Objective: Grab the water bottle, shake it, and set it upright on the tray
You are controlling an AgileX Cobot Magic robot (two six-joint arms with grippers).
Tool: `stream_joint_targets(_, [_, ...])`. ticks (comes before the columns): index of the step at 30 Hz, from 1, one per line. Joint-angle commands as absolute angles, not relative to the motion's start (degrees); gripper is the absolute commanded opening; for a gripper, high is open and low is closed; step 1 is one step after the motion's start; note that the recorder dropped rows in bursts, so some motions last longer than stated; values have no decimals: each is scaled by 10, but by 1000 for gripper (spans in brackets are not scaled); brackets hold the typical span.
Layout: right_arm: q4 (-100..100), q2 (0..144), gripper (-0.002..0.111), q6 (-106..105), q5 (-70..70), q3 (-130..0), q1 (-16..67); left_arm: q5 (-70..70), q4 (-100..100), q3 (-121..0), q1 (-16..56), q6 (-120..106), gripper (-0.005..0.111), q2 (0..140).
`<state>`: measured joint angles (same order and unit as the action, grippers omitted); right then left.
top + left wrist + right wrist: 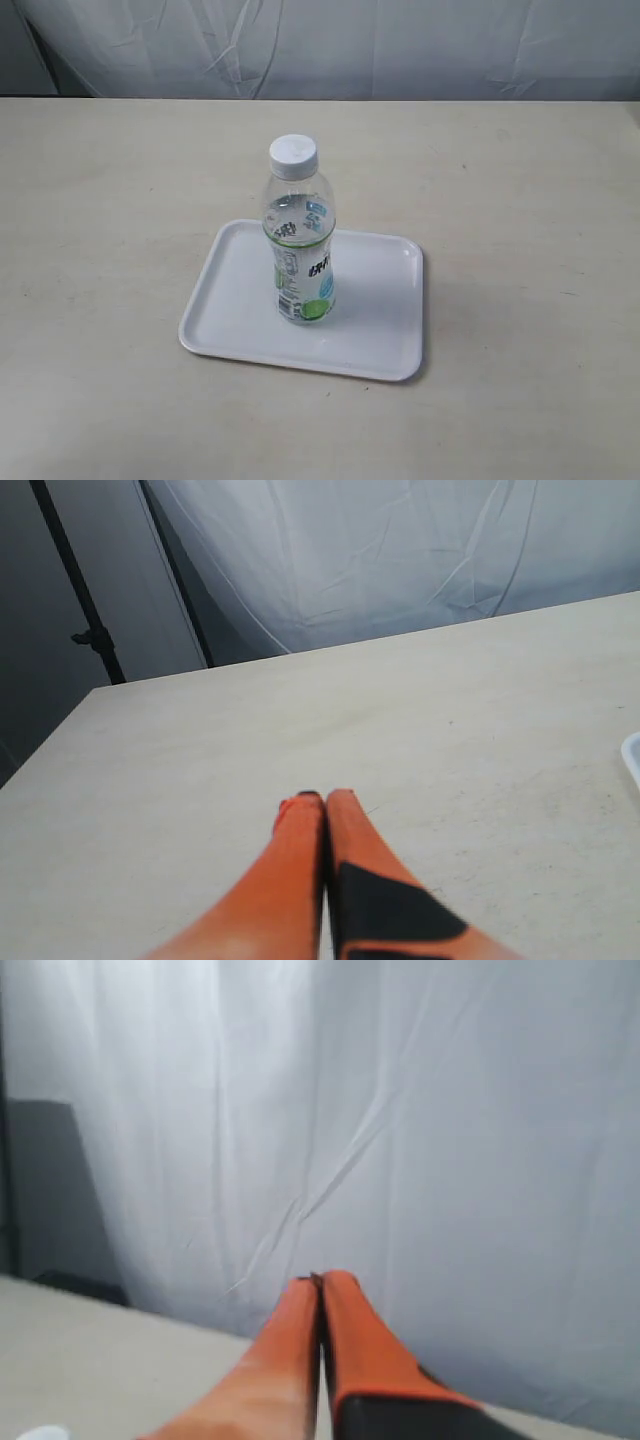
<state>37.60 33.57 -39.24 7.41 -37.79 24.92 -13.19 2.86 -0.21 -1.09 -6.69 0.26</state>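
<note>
The water bottle (299, 235), clear with a white cap and a green and blue label, stands upright on the white tray (370, 320) in the middle of the table in the exterior view. Neither arm shows in that view. In the left wrist view my left gripper (322, 798) is shut with its orange fingers pressed together and nothing between them, above bare table; a sliver of the tray's rim (632, 755) shows at the frame's edge. My right gripper (320, 1280) is shut too, empty, pointing at the white curtain. A white bit (40, 1433) at a corner may be the bottle's cap.
A wrinkled white curtain (330, 45) hangs behind the table's far edge. A dark stand (85, 630) rises beyond the table's corner in the left wrist view. The beige tabletop (520, 200) spreads all round the tray.
</note>
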Motion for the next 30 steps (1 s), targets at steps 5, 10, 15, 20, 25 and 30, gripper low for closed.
stream_joint_targets(5, [360, 173, 3, -390, 159, -331, 126, -133, 27, 0, -11, -64, 0, 0])
stream_joint_targets(10, [230, 146, 3, -220, 179, -273, 120, -133, 27, 0, -11, -64, 0, 0])
stream_joint_targets(15, [14, 86, 3, 10, 185, -203, 92, -133, 27, 0, -11, -64, 0, 0])
stream_joint_targets(20, [15, 30, 3, 9, 185, -143, 66, -133, 27, 0, -11, -64, 0, 0])
stream_joint_targets(25, [15, 0, 3, 9, 189, -83, 39, -133, 27, 0, -11, -64, 0, 0])
stream_joint_targets(30, [0, 0, 3, 9, 211, -34, 28, -133, 27, 0, -11, -66, 0, 0])
